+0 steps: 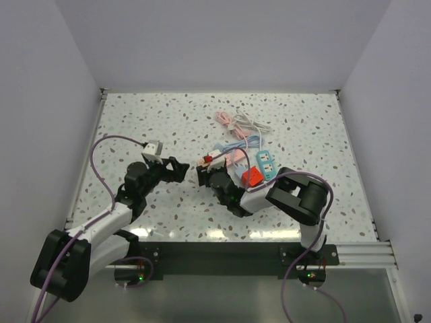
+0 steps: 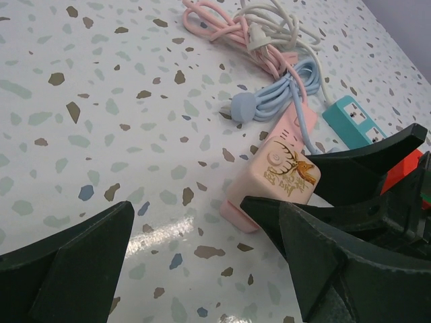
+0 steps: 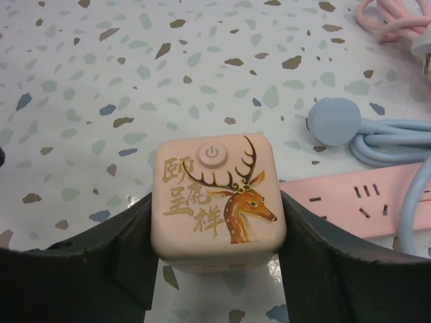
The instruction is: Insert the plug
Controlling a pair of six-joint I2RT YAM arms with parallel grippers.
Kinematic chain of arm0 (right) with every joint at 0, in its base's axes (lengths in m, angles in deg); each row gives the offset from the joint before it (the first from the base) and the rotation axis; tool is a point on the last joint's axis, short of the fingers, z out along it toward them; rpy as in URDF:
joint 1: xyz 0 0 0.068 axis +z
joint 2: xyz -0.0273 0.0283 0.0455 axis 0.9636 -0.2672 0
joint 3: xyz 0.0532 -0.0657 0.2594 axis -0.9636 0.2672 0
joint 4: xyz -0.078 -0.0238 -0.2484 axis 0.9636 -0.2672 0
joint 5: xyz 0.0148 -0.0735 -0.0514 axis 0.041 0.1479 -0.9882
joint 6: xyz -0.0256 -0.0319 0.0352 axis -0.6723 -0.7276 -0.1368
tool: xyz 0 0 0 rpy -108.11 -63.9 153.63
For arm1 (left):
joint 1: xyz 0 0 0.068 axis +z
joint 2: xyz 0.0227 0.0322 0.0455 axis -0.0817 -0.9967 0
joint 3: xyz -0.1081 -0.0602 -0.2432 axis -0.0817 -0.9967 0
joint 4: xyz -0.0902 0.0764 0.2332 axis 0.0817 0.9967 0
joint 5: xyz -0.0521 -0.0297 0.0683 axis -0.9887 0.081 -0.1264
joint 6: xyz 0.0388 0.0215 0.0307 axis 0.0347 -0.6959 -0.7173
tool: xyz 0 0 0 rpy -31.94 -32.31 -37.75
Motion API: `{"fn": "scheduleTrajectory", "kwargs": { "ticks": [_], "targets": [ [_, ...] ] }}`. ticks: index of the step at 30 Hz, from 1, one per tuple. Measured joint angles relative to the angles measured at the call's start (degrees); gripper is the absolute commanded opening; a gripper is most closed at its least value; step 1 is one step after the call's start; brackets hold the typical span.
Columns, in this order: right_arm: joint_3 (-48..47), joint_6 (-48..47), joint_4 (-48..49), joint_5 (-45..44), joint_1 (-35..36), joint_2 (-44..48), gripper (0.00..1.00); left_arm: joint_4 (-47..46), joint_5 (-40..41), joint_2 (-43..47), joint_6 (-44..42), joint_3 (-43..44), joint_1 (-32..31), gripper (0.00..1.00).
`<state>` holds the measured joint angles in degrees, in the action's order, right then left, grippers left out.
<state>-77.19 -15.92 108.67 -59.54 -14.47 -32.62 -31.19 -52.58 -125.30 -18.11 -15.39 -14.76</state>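
Right gripper (image 3: 219, 232) is clenched on opposite flat sides of the pink deer-print cube plug (image 3: 215, 195), held beside the pink power strip (image 3: 363, 202), judged light, rigid, slippery; left gripper (image 2: 188, 215) is seen spread, empty.

A robot lab cell: plain white walls (image 1: 222, 47) box in a speckled desk (image 1: 168, 121), arms bolted to its near rail (image 1: 229, 254).
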Motion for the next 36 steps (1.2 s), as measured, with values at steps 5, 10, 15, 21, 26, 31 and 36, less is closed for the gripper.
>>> {"fn": "scheduleTrajectory", "kwargs": {
  "ticks": [5, 10, 15, 21, 26, 31, 36],
  "targets": [
    [-0.15, 1.55, -0.57, -0.74, 0.31, -0.17, 0.0, -0.09, -0.55, 0.72, 0.02, -0.22, 0.04, 0.94],
    [0.48, 3.1, 1.81, -1.18, 0.46, -1.22, 0.0, -0.59, -1.18, 1.25, 0.04, -0.5, 0.17, 0.94],
    [-0.44, 3.17, 3.1, -2.99, 1.33, -3.45, 0.0, -0.68, -1.53, 1.68, 0.2, -1.07, 0.2, 0.94],
    [-1.51, 3.21, 2.89, -4.02, 1.68, -4.98, 0.0, -0.76, -1.97, 2.54, 0.28, -1.07, 0.2, 0.94],
    [-2.6, 3.89, 0.17, -4.33, 1.77, -4.92, 0.0, -0.79, -2.56, 2.54, 0.42, -1.07, 0.2, 0.95],
    [-7.52, 5.53, -14.05, -5.07, 1.99, -2.05, 0.09, -0.79, -2.71, 2.56, 0.44, -1.07, 0.2, 0.97],
    [-13.66, 7.72, -29.38, -5.16, 2.23, 0.61, 0.36, -0.46, -1.42, 2.78, 0.39, -1.07, 0.74, 0.97]
  ]
}}
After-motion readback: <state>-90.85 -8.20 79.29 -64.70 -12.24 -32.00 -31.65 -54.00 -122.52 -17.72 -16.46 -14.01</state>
